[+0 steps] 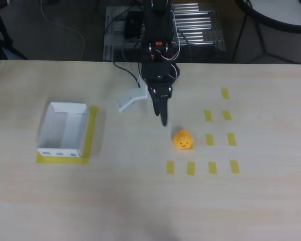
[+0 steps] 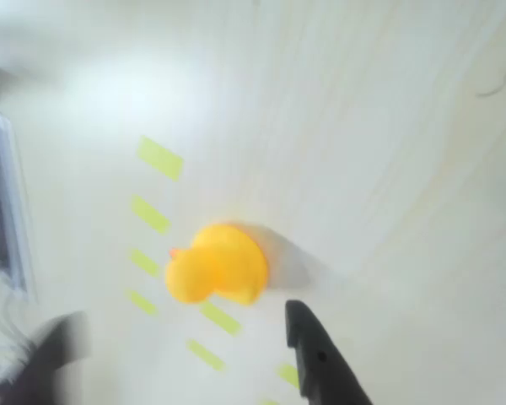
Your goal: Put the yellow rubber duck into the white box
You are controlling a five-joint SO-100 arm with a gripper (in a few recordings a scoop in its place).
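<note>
The yellow rubber duck (image 1: pixel 182 139) sits upright on the pale wooden table, right of centre, among small tape marks. In the wrist view the duck (image 2: pixel 218 264) lies just beyond the space between my fingers. My gripper (image 1: pixel 160 119) hangs open a little up and left of the duck. Its black finger (image 1: pixel 162 113) points down toward the toy and its white plate finger (image 1: pixel 128 100) is spread out to the left. Nothing is held. The white box (image 1: pixel 63 129) stands at the left on a yellow tape patch, open side up, with blue marks on its near wall.
Several short yellow tape rectangles (image 1: pixel 209 139) form a grid right of and below the duck. The table's back edge (image 1: pixel 241 64) runs behind the arm's base, with a metal rack (image 1: pixel 195 25) and cables beyond. Bare tabletop lies between the duck and the box.
</note>
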